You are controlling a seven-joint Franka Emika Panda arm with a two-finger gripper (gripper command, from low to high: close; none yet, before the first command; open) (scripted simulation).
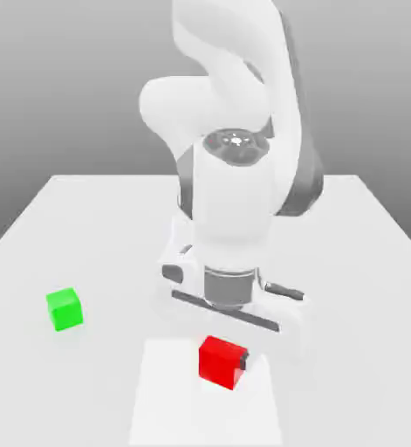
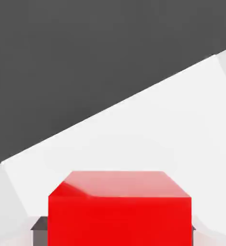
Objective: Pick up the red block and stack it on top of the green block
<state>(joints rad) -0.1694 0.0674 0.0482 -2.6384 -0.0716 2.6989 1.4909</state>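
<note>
The red block is a small glossy cube near the table's front, below the arm's white hand. My gripper is shut on it, and a dark fingertip shows against the side facing the exterior view's right. In the hand view the red block looms large, with dark pads pressed against both of its sides. I cannot tell whether it rests on the table or hangs just above it. The green block sits alone on the table, well off to the exterior view's left of the red one and slightly farther back.
The white table spreads wide around both blocks. A paler rectangular patch lies on it under the red block. The white arm towers behind the hand. In the hand view, dark floor lies past the table's edge.
</note>
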